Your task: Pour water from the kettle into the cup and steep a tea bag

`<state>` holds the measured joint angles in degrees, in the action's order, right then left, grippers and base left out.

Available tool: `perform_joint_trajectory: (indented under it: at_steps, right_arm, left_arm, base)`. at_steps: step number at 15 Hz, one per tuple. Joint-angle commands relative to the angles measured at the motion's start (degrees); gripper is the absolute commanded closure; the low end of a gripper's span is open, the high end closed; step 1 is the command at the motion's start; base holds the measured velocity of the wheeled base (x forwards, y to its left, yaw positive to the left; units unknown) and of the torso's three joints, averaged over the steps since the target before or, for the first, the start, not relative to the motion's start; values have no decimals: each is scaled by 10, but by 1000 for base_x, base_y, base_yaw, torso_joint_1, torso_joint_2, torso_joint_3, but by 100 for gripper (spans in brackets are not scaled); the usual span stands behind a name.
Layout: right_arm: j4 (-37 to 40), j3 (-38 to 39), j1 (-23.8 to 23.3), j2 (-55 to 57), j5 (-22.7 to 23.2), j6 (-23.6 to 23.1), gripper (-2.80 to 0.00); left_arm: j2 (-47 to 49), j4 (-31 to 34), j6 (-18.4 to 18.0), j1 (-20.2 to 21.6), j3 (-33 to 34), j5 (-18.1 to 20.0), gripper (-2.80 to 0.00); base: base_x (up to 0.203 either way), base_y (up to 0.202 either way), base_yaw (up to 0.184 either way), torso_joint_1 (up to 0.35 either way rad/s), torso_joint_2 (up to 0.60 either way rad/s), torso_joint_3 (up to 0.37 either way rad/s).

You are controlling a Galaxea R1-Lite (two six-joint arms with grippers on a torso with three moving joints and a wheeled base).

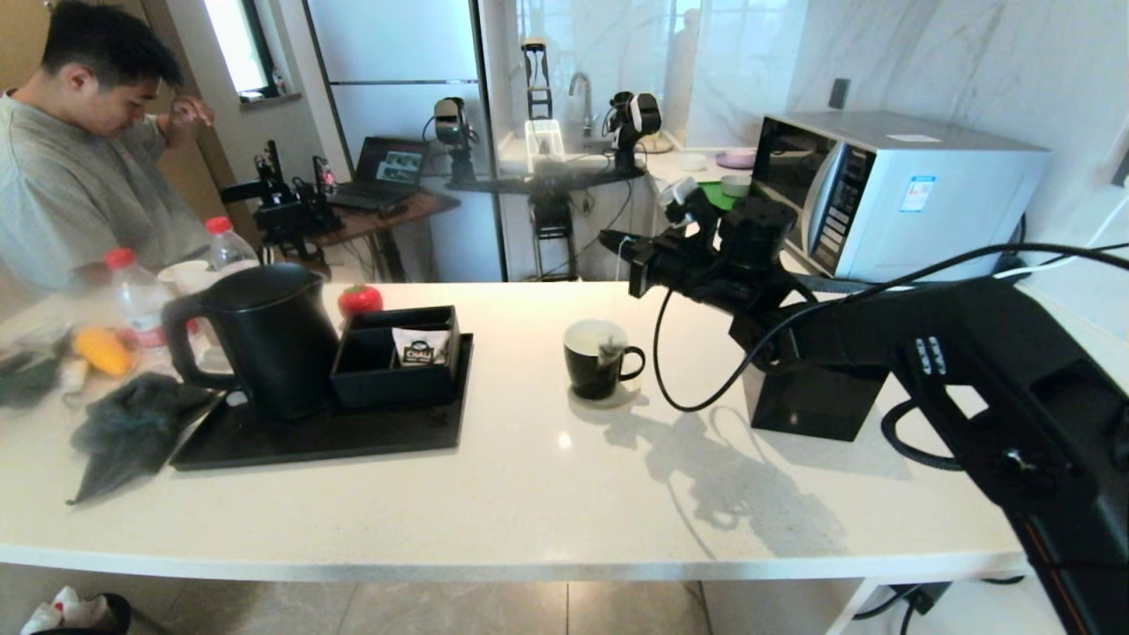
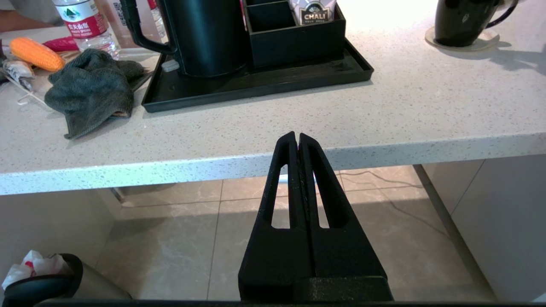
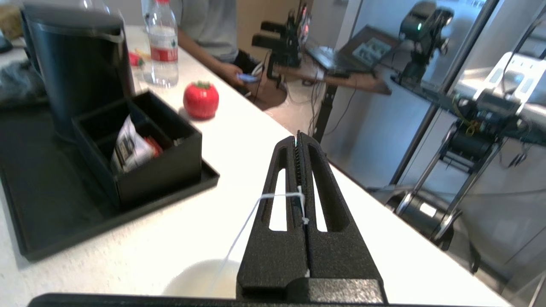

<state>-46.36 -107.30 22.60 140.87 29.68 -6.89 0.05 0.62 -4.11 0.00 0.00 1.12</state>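
The right claw (image 1: 617,240) is hovering above the cup (image 1: 598,360), clenching the string (image 3: 247,224) of the tea bag (image 1: 609,351) dangling at the rim; the left claw (image 2: 297,143), clenched empty, is idling off the bench's (image 1: 547,494) near edge.

The black right arm reaches out level, its hand (image 1: 609,236) pinched closed. The left hand (image 2: 297,137) hangs low, parked, fingers pressed together.

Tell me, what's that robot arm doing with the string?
The right gripper is shut on the tea bag's string, holding the tea bag at the black cup's rim. The kettle stands on its tray. The left gripper waits shut off the counter edge.
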Motion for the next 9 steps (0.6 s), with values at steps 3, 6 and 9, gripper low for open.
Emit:
perform_joint_trajectory:
  at_steps: [3, 6, 9]
  right_arm:
    - [-12, -1, -3, 38, 3, -1, 0]
    - [-11, -10, -5, 38, 3, 0, 0]
    - [7, -44, -9, 32, 4, 1, 0]
  left_arm:
    - [0, 0, 0, 0, 0, 0, 0]
    - [0, 0, 0, 0, 0, 0, 0]
    - [0, 0, 0, 0, 0, 0, 0]
  base:
    - [0, 0, 0, 0, 0, 0]
    - [0, 0, 0, 0, 0, 0]
    - [0, 0, 0, 0, 0, 0]
